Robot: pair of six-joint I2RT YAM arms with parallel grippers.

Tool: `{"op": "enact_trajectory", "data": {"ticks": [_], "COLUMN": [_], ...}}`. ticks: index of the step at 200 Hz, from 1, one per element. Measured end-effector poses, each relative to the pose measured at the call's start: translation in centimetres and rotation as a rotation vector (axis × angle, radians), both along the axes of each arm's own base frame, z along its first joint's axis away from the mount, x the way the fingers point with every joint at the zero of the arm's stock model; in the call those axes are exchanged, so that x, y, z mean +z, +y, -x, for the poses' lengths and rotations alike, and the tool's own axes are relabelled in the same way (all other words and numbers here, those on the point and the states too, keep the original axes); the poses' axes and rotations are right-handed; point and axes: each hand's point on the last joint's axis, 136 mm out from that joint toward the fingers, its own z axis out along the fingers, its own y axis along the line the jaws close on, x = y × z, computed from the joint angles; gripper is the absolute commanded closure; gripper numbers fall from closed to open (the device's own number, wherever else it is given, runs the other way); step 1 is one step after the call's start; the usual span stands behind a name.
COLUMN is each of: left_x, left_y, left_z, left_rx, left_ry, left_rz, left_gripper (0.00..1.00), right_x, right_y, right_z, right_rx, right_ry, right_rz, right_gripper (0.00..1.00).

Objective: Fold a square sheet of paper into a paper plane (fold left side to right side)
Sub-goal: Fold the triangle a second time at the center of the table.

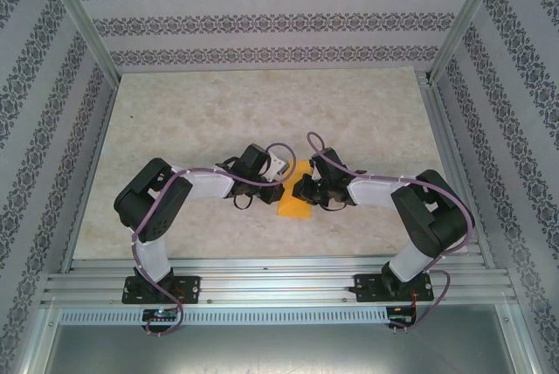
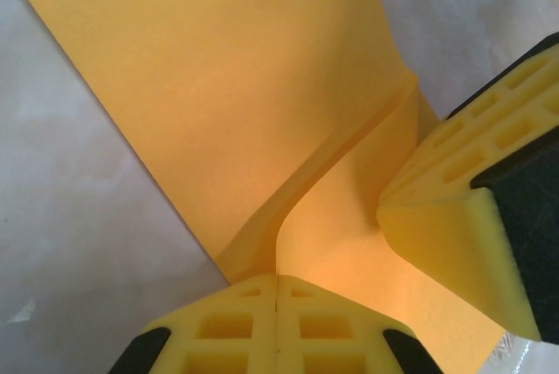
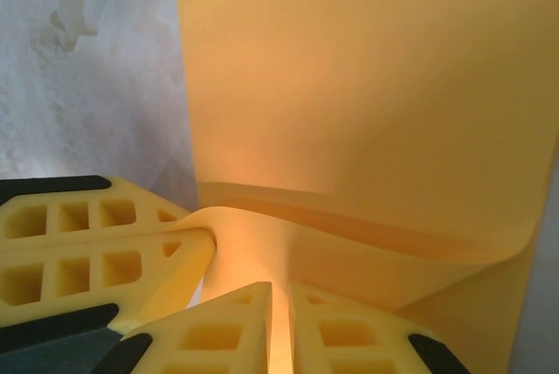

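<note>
1. Found the bench [image 1: 262,112] carrying the work near its front middle, between the two arms.
2. Found the square sheet of paper [image 1: 294,202] lying there, mostly flat on the bench, with one part drawn up into a soft raised bend.
3. Judged the step to be the left-to-right fold, in hand but not finished: paper lifted, no sharp crease pressed down yet. Judged the next move to call for letting go of the lifted part with the left tool, matching the edges, then pressing it flat without dragging or tearing the sheet.
4. Saw the left tool [image 2: 277,280] fully closed, pinching the raised paper.
5. Saw the right tool [image 3: 279,291] nearly closed, with only a thin slit showing, not yet gripping the same raised bend just beside the left tool.
</note>
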Motion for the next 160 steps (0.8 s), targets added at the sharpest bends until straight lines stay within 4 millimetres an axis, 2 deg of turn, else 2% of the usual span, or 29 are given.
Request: {"op": "enact_trajectory", "data": {"ticks": [51, 94, 110, 131, 160], "left_x": [0.0, 0.1, 0.6, 2.5, 7.1], "left_y": [-0.1, -0.1, 0.6, 1.7, 1.7], "left_z": [-0.1, -0.2, -0.1, 0.1, 0.5], "left_rx": [0.000, 0.008, 0.034, 0.070, 0.084], "left_ry": [-0.001, -0.001, -0.003, -0.020, -0.061], "left_rz": [0.001, 0.001, 0.002, 0.029, 0.138], "left_gripper": [0.98, 0.84, 0.76, 0.72, 0.74], "right_x": [-0.8, -0.9, -0.9, -0.9, -0.9], "right_y": [-0.3, -0.3, -0.3, -0.3, -0.3], "right_z": [0.3, 0.3, 0.3, 0.3, 0.3], "right_rx": [0.003, 0.003, 0.001, 0.001, 0.001], "right_ry": [0.017, 0.018, 0.018, 0.018, 0.018], "right_rz": [0.023, 0.025, 0.026, 0.027, 0.028], "right_gripper": [0.86, 0.86, 0.86, 0.86, 0.86]}}
